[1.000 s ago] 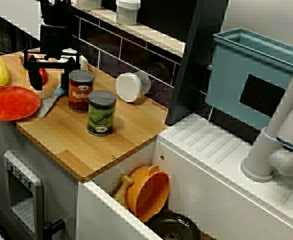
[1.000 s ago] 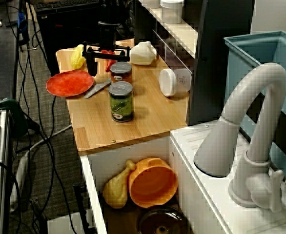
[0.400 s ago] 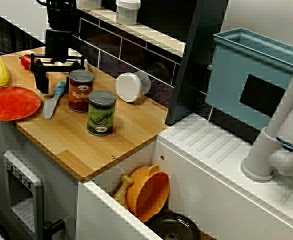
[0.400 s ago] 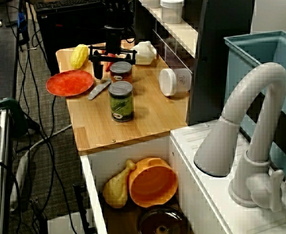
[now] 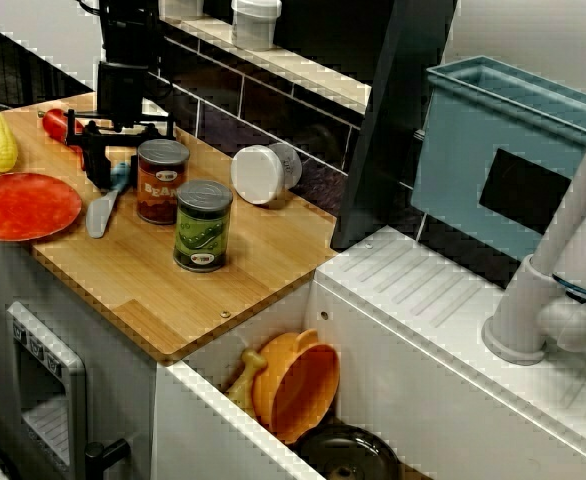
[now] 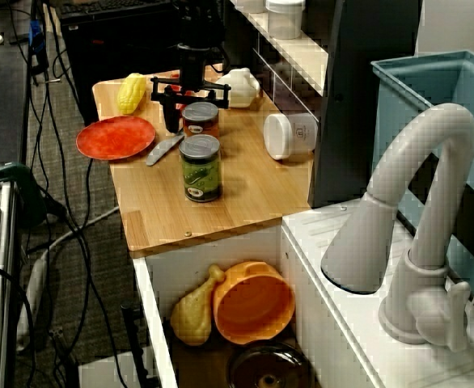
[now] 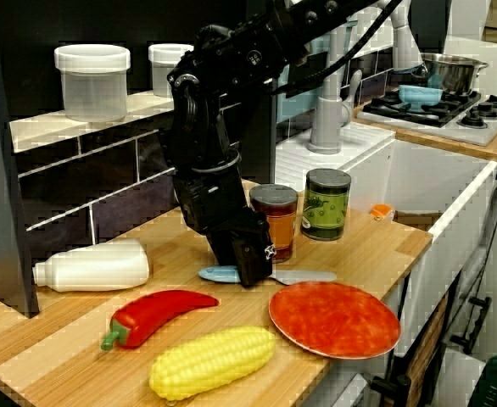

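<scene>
Gripper [image 5: 125,165] upper left, jaws about half open, holding nothing, low over flat-lying knife [image 5: 99,208] handle; can [image 5: 162,180] crowds one side.

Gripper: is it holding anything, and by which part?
Nothing is held. The gripper is open, low over the knife, which lies flat on the counter; a finger sits by its blue handle, contact unclear.

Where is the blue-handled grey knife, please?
Seen from above, the knife lies left on the wooden counter, between the red plate and brown can, under the gripper.
</scene>
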You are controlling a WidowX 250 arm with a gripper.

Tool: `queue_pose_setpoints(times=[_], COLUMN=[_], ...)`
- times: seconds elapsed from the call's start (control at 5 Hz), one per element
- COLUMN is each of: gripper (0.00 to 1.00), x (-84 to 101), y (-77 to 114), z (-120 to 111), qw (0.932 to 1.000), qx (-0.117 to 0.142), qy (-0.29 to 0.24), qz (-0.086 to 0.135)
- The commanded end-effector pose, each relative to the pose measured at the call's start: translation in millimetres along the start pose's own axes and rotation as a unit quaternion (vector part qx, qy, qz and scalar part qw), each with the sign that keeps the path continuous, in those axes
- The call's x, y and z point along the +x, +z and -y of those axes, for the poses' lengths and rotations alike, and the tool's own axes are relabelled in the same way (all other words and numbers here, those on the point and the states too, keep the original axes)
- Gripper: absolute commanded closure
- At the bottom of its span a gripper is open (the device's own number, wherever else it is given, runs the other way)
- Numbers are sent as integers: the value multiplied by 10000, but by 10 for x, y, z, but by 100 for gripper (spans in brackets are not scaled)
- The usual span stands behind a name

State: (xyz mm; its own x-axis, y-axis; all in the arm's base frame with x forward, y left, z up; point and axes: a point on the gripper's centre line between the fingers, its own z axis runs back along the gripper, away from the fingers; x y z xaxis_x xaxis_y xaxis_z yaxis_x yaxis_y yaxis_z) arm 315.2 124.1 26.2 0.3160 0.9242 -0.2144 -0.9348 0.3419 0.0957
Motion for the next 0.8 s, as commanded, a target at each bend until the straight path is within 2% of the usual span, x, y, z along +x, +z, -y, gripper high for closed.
queue_pose_setpoints(times=[0.0, 0.6], gripper=[100, 100], x=[23, -23], y=[139, 252], z=[15, -98], qw=[9998, 9997], qx=[-143, -209], qy=[-55, -127], qz=[138, 89])
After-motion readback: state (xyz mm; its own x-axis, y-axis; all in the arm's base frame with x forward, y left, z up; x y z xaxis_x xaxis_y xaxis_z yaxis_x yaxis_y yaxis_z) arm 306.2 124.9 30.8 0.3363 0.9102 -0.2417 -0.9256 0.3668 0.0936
